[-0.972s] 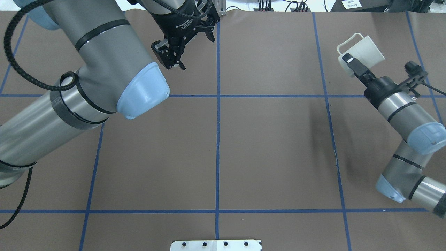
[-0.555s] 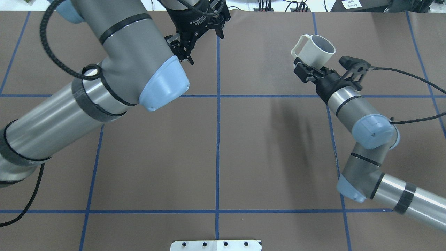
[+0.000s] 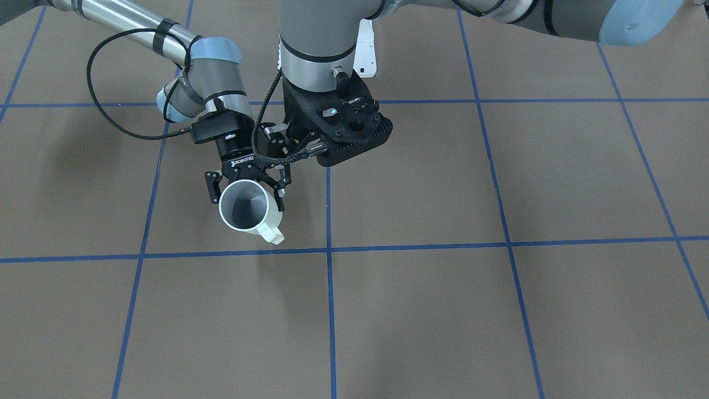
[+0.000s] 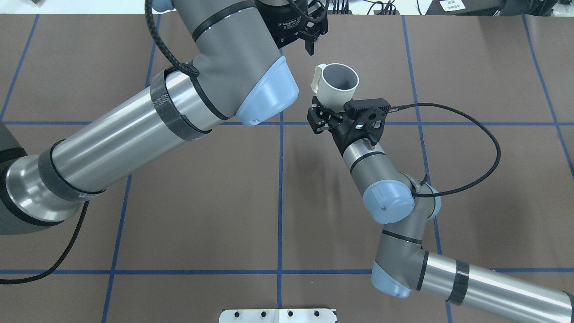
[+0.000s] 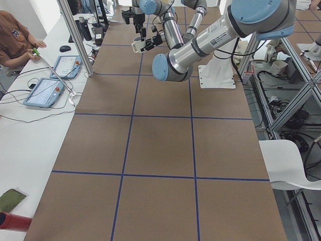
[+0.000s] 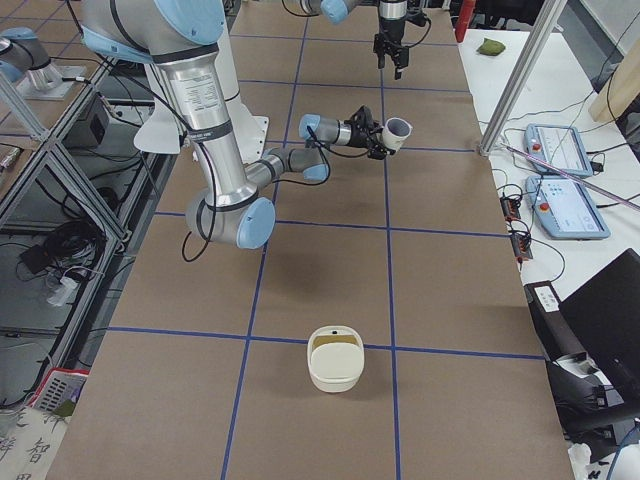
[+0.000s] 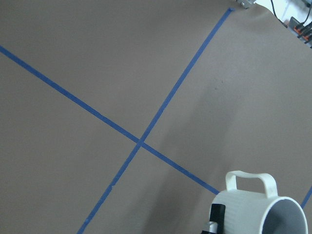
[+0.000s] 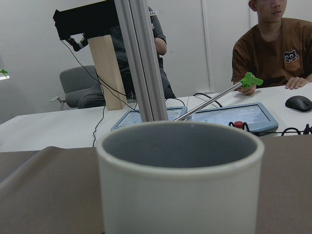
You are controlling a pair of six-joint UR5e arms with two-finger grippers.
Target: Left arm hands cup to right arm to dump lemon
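The white cup (image 4: 334,94) is held above the table near the centre line, mouth up and slightly tilted, handle toward the left arm. My right gripper (image 4: 331,110) is shut on its lower wall; the "ROBOTIQ" fingers (image 3: 213,185) straddle it in the front view. The cup's grey inside looks empty in the front view (image 3: 243,208) and the right wrist view (image 8: 180,195). The lemon shows in no view. My left gripper (image 4: 308,41) hangs just behind and left of the cup, apart from it, open and empty. The left wrist view shows the cup (image 7: 253,209) at its lower right.
A cream bowl (image 6: 335,357) stands on the table toward the right end. A white base plate (image 4: 278,315) lies at the near edge. Operators, tablets (image 5: 45,90) and a metal post (image 5: 75,37) line the far side. Blue tape lines grid the brown table (image 4: 202,202).
My right arm has swung the cup from the far right to the centre and turned it from tipped to mouth-up. My left arm has moved right, toward the cup.
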